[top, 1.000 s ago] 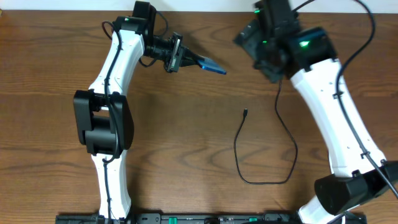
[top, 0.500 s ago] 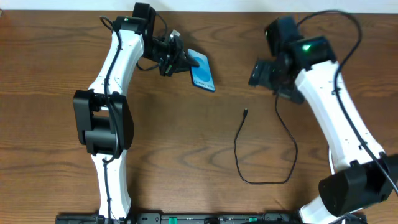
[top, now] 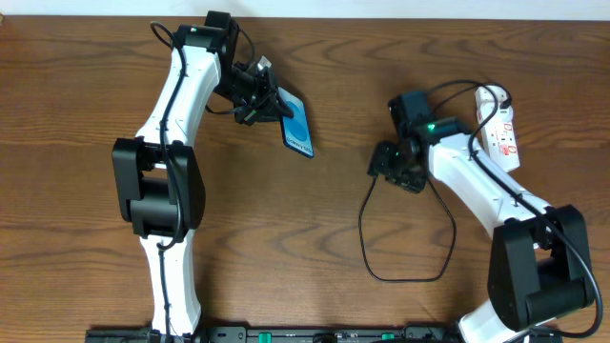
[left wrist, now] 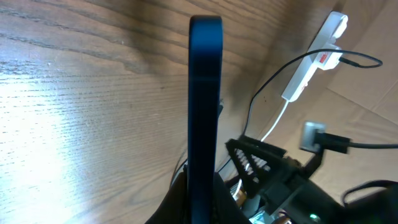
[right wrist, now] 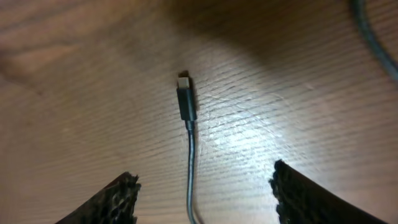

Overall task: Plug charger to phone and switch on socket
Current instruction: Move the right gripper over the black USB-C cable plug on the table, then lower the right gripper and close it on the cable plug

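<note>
While left jaws clamp the phone [top: 297, 126], the charger [right wrist: 186, 106] lies between parted right jaws.

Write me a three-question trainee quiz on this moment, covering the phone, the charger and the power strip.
1. True or false: the phone lies loose on the table, with no gripper on it.
2. In the right wrist view, what lies on the table between the right gripper's open fingers? A the charger's cable; B the power strip; C the phone.
3. Fill in: the power strip lies on the robot's ___ side.
Key: 1 false, the left gripper clamps it; 2 A; 3 right.
</note>
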`<state>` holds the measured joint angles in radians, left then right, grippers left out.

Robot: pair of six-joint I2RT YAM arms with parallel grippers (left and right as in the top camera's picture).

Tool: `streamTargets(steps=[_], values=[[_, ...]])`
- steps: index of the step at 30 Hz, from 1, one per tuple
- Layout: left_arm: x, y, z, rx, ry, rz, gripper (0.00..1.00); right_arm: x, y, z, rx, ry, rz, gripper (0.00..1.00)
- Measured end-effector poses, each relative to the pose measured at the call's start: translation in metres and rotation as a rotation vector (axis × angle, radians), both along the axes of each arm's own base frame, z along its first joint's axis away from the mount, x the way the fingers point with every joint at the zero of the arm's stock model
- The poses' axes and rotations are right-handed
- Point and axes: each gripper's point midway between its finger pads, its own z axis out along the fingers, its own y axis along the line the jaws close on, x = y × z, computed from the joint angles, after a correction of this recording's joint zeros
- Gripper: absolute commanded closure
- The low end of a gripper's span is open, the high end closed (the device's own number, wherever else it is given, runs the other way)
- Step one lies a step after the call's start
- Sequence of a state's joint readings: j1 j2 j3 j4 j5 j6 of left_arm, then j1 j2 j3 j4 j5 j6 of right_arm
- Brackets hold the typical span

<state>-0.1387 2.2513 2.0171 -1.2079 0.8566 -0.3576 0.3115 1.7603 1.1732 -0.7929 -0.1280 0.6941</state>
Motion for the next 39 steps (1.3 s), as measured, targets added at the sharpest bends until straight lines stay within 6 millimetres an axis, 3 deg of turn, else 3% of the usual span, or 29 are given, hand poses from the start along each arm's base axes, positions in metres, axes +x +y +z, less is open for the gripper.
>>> streamTargets(steps=[6, 25, 31, 39], values=[[0.0, 0.001, -0.001, 0.008, -0.001, 0.0, 0.93, -0.007, 0.006, -0.018, 0.027, -0.005, -0.009, 0.55], [0.0, 0.002, -0.002, 0.017, -0.002, 0.001, 0.93, 0.011, 0.009, -0.021, 0.034, -0.095, -0.041, 0.56], [0.0, 0.002, -0.002, 0.018, -0.002, 0.001, 0.93, 0.01, 0.015, -0.024, 0.009, -0.102, -0.032, 0.59], [0.0, 0.002, -0.002, 0.018, 0.001, 0.0, 0.93, 0.009, 0.009, -0.036, -0.035, -0.083, -0.045, 0.6]])
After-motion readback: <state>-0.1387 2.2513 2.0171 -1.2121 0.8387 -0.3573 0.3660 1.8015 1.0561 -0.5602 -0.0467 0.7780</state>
